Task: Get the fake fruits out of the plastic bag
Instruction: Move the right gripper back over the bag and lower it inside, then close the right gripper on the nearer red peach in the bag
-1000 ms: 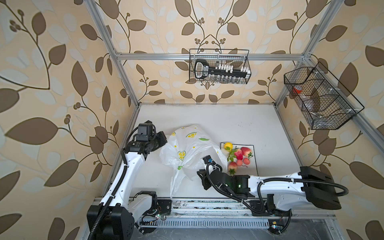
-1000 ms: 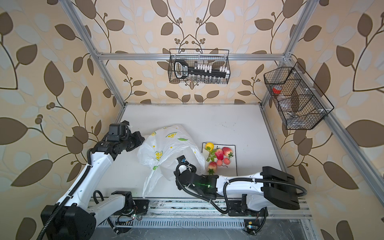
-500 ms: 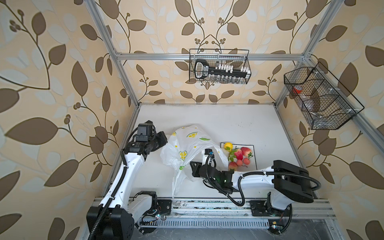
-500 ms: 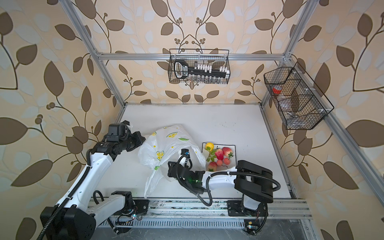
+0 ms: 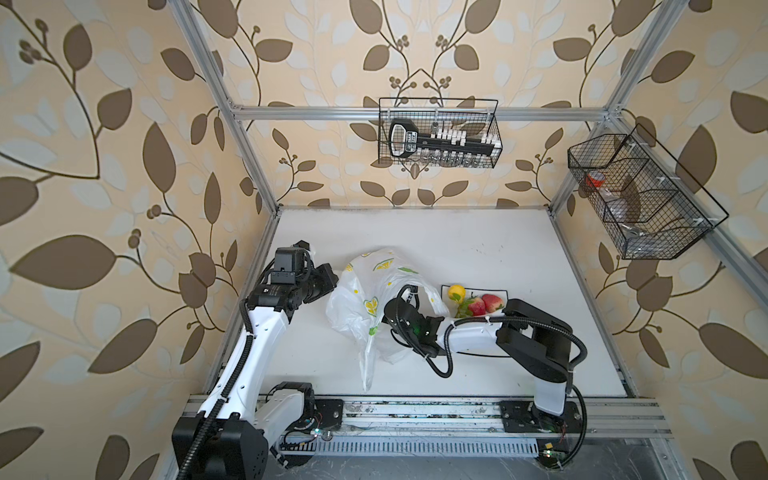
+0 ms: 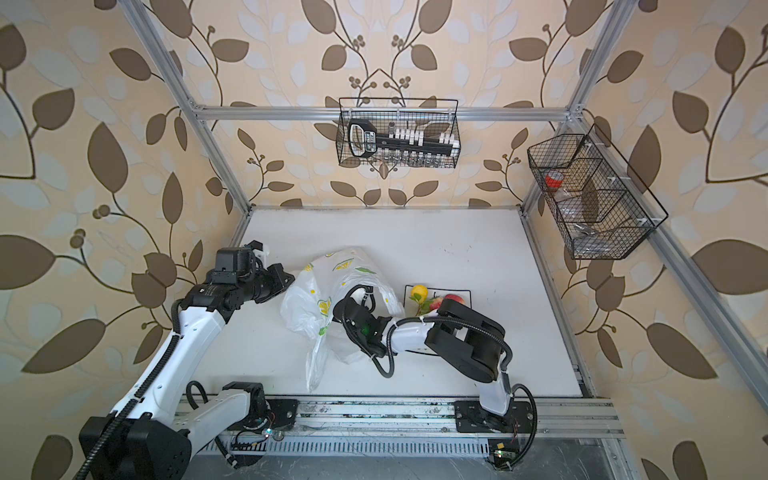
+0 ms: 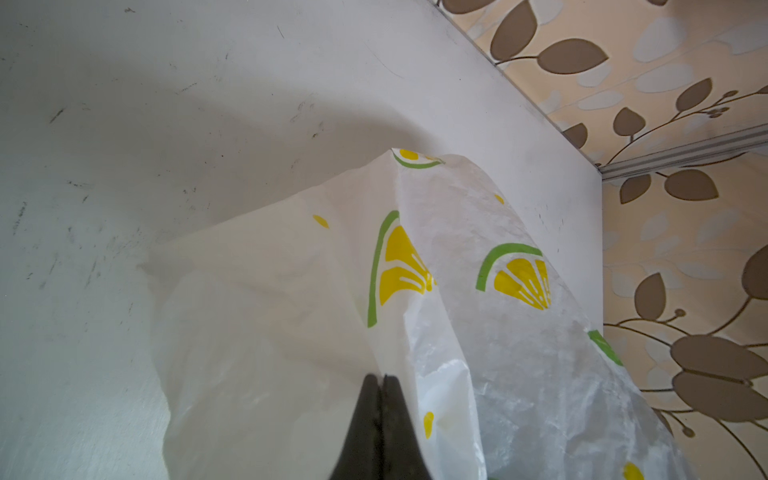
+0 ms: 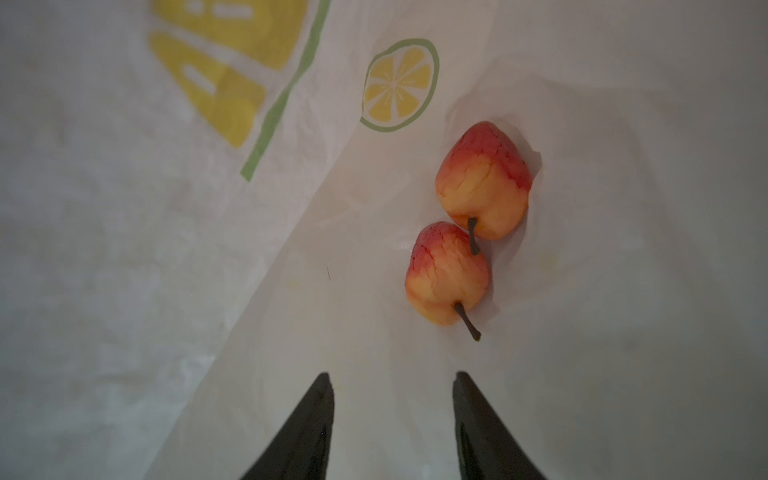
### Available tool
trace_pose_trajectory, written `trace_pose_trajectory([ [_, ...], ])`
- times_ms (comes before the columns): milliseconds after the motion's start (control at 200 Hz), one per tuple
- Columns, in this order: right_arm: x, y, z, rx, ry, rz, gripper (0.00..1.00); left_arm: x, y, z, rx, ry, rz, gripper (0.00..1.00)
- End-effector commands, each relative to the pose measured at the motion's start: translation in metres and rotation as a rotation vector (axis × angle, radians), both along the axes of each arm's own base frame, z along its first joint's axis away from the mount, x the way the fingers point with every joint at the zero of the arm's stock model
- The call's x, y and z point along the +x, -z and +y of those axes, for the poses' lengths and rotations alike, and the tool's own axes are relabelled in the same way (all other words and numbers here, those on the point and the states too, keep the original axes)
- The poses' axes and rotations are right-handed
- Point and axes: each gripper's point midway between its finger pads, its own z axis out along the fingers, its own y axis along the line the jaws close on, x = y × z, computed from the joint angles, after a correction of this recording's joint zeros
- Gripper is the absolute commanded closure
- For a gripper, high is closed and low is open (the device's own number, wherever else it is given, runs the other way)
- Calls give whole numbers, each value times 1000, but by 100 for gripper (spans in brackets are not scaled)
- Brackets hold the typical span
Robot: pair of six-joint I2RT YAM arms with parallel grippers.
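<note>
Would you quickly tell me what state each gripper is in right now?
Left gripper: closed, pinching the plastic bag.
Right gripper: open, empty, inside the bag facing two apples.

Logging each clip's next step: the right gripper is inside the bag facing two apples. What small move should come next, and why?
Probably ease the right gripper forward and across until the nearer apple sits between its jaws. They stand open and empty, the apple lies ahead but off their centre line, and the left gripper is shut on the plastic bag, holding it up.
</note>
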Motion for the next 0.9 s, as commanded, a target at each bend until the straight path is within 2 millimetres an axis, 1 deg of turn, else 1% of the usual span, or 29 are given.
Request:
trace_pose_trajectory([
  [0,13,11,4,-81,0,-18,45,-4,-4,-3,-3,44,-12,100],
  [215,33,31,10,-212,-7,-36,36,-4,4,-7,-11,65,15,100],
  [275,39,35,15,-244,-10,-44,34,-4,5,-7,-11,67,19,100],
  [380,47,41,20,-296,-3,-49,29,-3,5,-8,-12,70,18,100],
  [435,53,46,21,-351,-8,-63,26,-4,5,-8,-13,73,21,100],
  [590,66,63,29,-406,-27,-48,25,-3,5,-9,-13,76,21,100],
  [720,76,72,38,-451,-54,-43,25,-3,5,-9,-12,77,20,100],
  [815,78,82,45,-471,-79,-26,26,-2,3,-9,-13,77,14,100],
  [895,79,87,48,-477,-91,-19,29,-1,3,-9,-13,73,13,100],
])
